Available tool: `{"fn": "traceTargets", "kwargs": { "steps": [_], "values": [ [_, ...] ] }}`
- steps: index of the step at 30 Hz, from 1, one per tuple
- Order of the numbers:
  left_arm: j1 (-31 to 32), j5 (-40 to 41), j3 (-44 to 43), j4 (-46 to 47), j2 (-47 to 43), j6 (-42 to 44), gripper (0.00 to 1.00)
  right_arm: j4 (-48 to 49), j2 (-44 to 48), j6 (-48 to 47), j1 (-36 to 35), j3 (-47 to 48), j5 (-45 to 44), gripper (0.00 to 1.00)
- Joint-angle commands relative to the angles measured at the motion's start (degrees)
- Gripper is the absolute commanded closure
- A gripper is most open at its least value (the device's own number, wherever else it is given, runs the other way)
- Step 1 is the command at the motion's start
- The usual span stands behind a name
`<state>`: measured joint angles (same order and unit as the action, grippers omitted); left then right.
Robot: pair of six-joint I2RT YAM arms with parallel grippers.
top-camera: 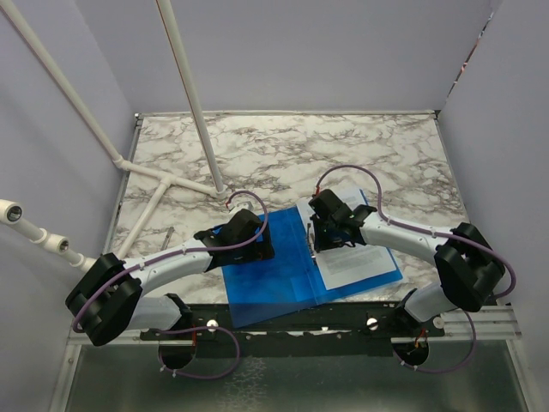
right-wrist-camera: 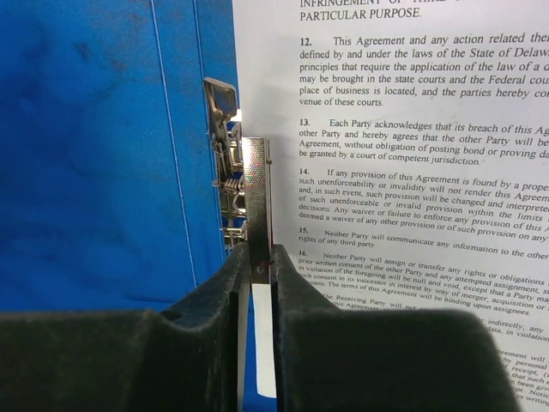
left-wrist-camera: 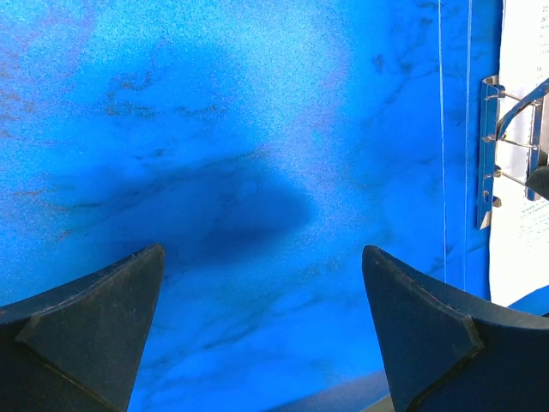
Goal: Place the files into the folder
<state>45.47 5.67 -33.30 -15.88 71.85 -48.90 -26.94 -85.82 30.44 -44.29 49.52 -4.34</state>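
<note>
Writing: top sheet is a legal agreement. Header fragment "PARTICULAR PURPOSE"; numbered clauses 12 to 16 legible, e.g. "12. This Agreement and any action related...", "14. If any provision of this Agreement is found...", "16. Neither Party will assign or transfer any rights or obligations". No brand or label seen on the cover.

Position: flat bright blue glossy plastic folder (top-camera: 266, 287) lies open on the grey-veined marble desk (top-camera: 283, 146), at the near edge between the two arms. Opened long axis runs left-right; spine runs near-far, far end leaning slightly left. White printed paper files (top-camera: 360, 262) lie on the right half, left edge at the spine.

Count: 1 folder; 1 silver metal spring clip (right-wrist-camera: 256, 202) along the spine; sheet count in the files cannot be told, only the top one shows.

Left gripper (left-wrist-camera: 262, 257): fingers wide apart, over the bare left cover, holding nothing.
Right gripper (right-wrist-camera: 257, 262): fingers pinched together on the upright knurled lever of the clip
</note>
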Motion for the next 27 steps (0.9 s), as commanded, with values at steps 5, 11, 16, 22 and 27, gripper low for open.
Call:
{"fn": "traceTargets", "kwargs": {
  "steps": [5,11,16,22,27],
  "values": [
    [0.2,1.3,0.5,0.1,0.3,-0.2,0.01,1.0,1.4,1.0,-0.4,-1.7,-2.4,0.96],
    [0.3,1.3,0.3,0.1,0.4,-0.3,0.01,1.7,1.6,1.5,-0.3,-2.6,-1.9,1.0],
    [0.2,1.4,0.2,0.2,0.9,-0.2,0.01,2.9,2.1,2.2,-0.4,-3.6,-1.1,1.0],
    [0.2,1.4,0.2,0.1,1.1,-0.3,0.01,4.2,2.3,3.0,-0.4,-4.9,-0.7,1.0],
    [0.2,1.5,0.2,0.1,1.1,-0.3,0.01,5.2,2.2,3.6,-0.4,-5.7,-0.5,0.99]
  ]
}}
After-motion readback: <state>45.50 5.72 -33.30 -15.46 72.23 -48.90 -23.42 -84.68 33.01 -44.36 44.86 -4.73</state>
